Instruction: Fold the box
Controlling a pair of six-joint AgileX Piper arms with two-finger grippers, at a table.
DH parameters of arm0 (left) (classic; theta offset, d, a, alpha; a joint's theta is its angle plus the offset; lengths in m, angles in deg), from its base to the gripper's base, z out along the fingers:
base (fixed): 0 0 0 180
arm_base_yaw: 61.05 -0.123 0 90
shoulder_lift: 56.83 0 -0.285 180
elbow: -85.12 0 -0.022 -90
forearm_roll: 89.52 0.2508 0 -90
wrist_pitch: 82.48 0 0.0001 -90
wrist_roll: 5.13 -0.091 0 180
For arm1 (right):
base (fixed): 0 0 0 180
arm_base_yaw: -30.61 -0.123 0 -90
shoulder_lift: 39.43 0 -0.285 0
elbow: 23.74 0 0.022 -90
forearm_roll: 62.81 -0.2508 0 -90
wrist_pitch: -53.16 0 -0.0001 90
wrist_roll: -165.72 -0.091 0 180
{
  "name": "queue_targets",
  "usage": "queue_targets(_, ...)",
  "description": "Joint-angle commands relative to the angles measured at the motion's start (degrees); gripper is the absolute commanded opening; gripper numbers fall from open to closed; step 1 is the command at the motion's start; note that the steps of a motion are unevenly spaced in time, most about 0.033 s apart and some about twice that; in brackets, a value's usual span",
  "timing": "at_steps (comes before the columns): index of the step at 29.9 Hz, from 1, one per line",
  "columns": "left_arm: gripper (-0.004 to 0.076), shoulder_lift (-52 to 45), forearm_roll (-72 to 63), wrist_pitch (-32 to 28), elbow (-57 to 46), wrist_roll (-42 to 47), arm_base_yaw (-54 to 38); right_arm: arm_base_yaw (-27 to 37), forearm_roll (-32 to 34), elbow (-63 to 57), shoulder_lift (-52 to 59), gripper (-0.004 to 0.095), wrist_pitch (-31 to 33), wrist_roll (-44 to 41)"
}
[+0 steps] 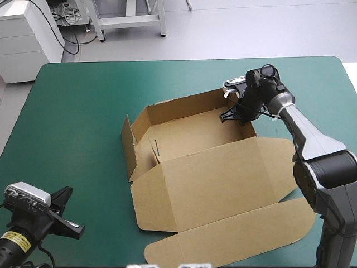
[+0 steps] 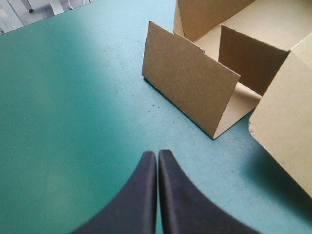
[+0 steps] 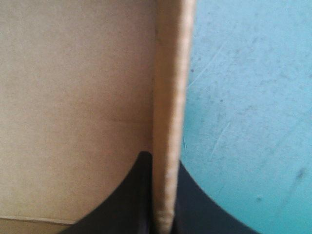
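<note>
The brown box (image 1: 212,178) is sitting mid-table on the teal-green cover (image 1: 78,123), lid lying flat toward me. I'm pinching its right side wall (image 3: 170,97) in my right gripper (image 1: 231,115), fingers all but together on the board, probably to stand it upright. My left gripper (image 2: 157,163) is waiting nearby, pressed together, empty.
</note>
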Motion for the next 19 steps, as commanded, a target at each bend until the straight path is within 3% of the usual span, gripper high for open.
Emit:
queue_targets(1, -0.0008, 0.60, 0.36, -3.84, 1.40, 0.58, 0.07, 0.21, 0.82, 2.46, 7.63, -0.0022, -0.75, -0.05)
queue_targets(12, 0.0025, 0.60, 0.11, -3.84, 1.40, -0.86, 0.07, 0.21, 5.63, 2.46, 25.71, -0.0022, -0.75, -1.60)
queue_targets(15, 0.0132, 0.60, 0.11, -3.96, 1.40, -4.75, 0.07, 0.21, 7.05, 2.46, 29.50, -0.0022, -0.75, -2.07)
queue_targets(19, 0.0361, 0.60, -0.18, -4.82, 1.40, -5.25, 0.07, 0.21, 7.50, 2.46, 33.10, -0.0022, -0.75, -2.21)
